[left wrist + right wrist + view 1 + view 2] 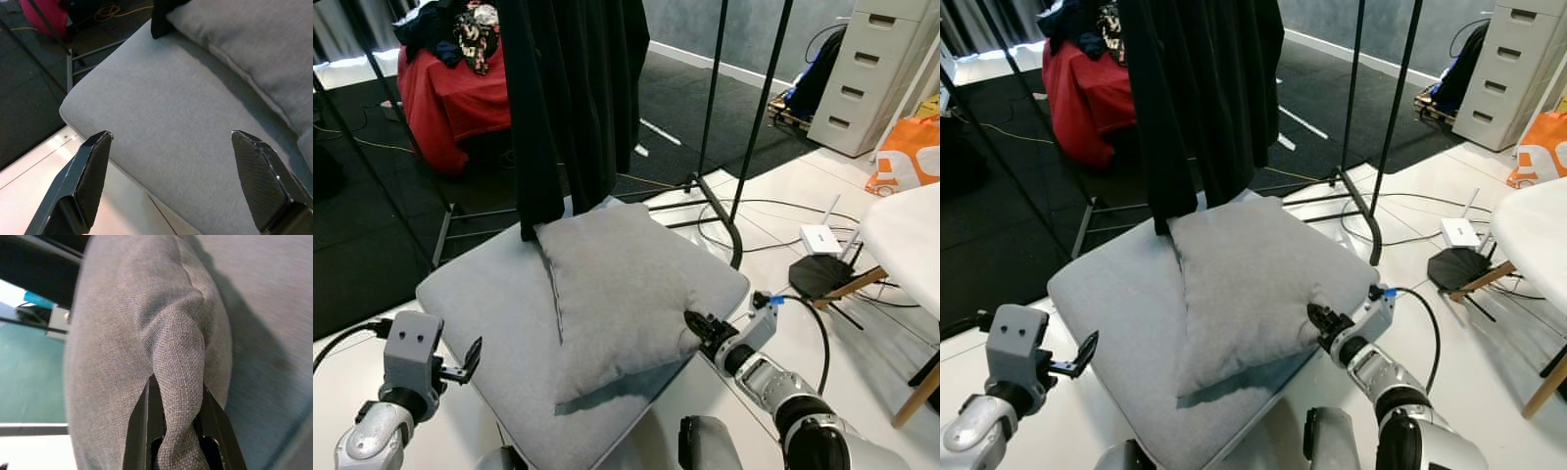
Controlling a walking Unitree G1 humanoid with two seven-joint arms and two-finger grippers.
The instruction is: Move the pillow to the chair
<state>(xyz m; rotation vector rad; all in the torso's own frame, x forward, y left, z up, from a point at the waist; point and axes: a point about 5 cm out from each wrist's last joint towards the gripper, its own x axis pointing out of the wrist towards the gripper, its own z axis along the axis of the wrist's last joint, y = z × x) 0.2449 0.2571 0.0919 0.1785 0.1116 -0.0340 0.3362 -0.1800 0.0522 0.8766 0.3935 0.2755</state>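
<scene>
So the grey pillow (617, 284) is lying flat on the chair's grey seat cushion (499, 313), its long axis running from the dark curtain (573, 98) back toward the robot. The right gripper (697, 325) is the one on it: it's at the pillow's near right corner, jaws pinched shut on a fold of the fabric, which bunches up between the black fingers (142, 431). The left gripper (468, 360) hovers just off the cushion's near left edge, jaws spread wide, holding nothing, with the pillow off to its right. My guess is the right arm just needs to let go.
</scene>
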